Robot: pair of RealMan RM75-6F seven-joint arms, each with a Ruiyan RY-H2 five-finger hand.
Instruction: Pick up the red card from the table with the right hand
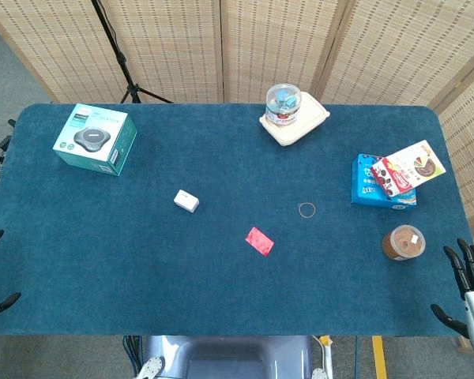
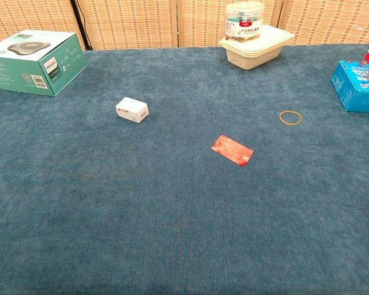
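One flat red card (image 1: 259, 241) lies near the table's centre. One small white box (image 1: 186, 200) sits at its ten o'clock, one tan rubber band (image 1: 307, 209) at two o'clock. One teal cardboard box (image 1: 95, 139), one blue snack box (image 1: 377, 188), two clear lidded jars (image 1: 284, 105) (image 1: 402, 242), one beige clamshell container (image 1: 300, 125).

Bright, even, diffuse lighting from above. Soft, short shadows only. Slight sheen on card (image 2: 232, 150). Sharp focus throughout; mild stretching toward 6 o'clock in chest view.
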